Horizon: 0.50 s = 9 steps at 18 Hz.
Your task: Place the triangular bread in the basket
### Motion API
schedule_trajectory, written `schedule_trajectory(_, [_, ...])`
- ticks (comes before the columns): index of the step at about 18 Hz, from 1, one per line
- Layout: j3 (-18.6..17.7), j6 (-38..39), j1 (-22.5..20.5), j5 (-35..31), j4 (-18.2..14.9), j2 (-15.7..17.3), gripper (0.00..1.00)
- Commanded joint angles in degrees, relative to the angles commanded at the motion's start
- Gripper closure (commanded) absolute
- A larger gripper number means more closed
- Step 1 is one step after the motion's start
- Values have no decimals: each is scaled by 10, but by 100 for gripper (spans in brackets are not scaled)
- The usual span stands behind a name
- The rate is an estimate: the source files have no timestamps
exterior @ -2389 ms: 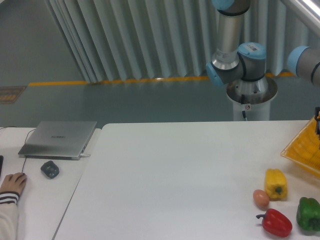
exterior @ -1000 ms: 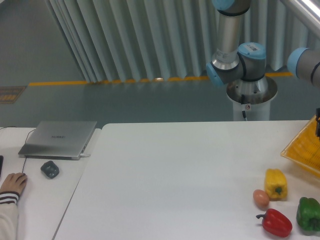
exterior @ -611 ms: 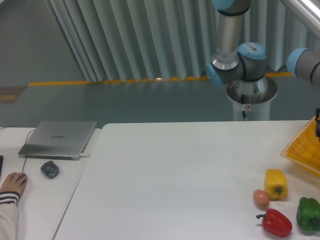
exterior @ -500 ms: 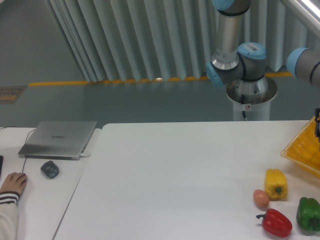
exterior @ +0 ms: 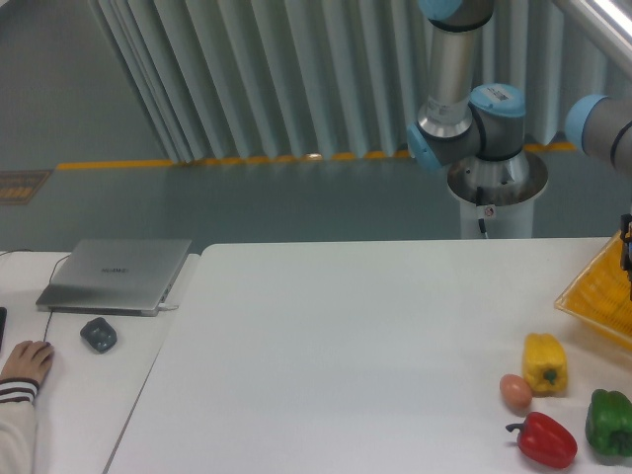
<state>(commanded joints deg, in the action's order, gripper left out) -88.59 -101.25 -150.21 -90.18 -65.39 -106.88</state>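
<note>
The bright yellow lattice-walled plastic basket (exterior: pixel 602 294) sits tilted at the white worktop's (exterior: pixel 346 346) far right edge; the jaws' state cannot be told.

- Bright yellow lattice plastic basket (exterior: pixel 602 296): cut by right edge; contents not visible.
- Gripper (exterior: pixel 626 249): dark sliver at right edge; jaws' state cannot be told.
- Green bell pepper (exterior: pixel 609 423): partly cropped.

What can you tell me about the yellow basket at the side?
The yellow basket shows only partly, cut off by the right edge of the picture. It looks like bright plastic with a criss-cross grid. It sits tilted on the white table, behind the yellow pepper. A dark part at its top edge may be the robot's; no bread shows.
</note>
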Motion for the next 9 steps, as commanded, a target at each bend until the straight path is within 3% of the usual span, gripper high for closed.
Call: schedule_trajectory(9, [-4, 0, 3, 0, 0, 0, 0])
